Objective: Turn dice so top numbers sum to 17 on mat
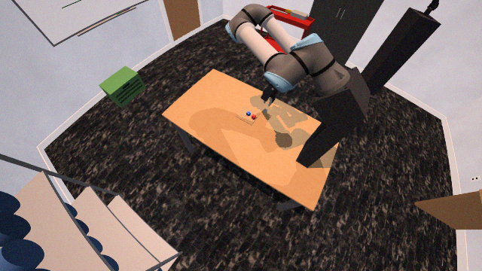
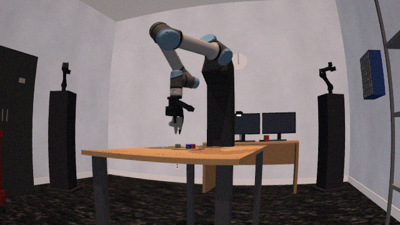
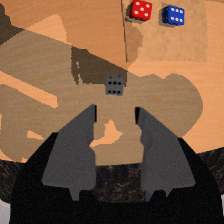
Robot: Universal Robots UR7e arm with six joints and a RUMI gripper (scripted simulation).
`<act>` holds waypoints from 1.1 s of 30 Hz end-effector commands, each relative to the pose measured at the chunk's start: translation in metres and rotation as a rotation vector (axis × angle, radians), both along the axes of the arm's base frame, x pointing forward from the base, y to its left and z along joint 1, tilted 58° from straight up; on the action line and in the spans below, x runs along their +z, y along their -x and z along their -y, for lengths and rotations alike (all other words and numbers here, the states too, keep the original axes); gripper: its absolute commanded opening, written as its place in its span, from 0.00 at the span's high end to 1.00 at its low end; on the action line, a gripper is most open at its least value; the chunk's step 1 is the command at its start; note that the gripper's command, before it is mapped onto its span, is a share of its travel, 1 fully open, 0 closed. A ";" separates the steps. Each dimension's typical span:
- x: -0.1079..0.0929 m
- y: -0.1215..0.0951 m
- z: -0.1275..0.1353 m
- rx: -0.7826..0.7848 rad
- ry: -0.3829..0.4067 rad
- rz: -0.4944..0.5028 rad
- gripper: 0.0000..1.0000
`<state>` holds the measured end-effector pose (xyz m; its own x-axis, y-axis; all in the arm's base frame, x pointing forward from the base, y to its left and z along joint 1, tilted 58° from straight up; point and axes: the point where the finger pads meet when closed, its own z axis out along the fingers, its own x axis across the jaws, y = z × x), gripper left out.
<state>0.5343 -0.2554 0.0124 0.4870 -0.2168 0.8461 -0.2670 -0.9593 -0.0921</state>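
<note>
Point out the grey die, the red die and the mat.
grey die (image 3: 114, 85), wrist view, on its top face.
red die (image 3: 141, 10), wrist view, on its top face.
mat (image 3: 192, 42), wrist view, on a bare part below the blue die.
</note>
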 end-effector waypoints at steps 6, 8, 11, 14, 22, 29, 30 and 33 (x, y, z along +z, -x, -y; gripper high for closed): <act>0.000 0.000 0.000 0.000 0.001 0.000 0.76; 0.000 0.000 0.000 0.000 0.001 0.000 0.76; 0.000 0.000 0.000 0.000 0.001 0.000 0.76; 0.000 0.000 0.000 0.000 0.001 0.000 0.76; -0.001 -0.002 0.001 0.001 0.002 0.000 0.76; -0.004 -0.007 0.002 0.002 0.003 -0.001 0.76; -0.005 -0.008 0.002 0.002 0.003 -0.001 0.76; -0.007 -0.011 0.003 0.002 0.003 -0.001 0.76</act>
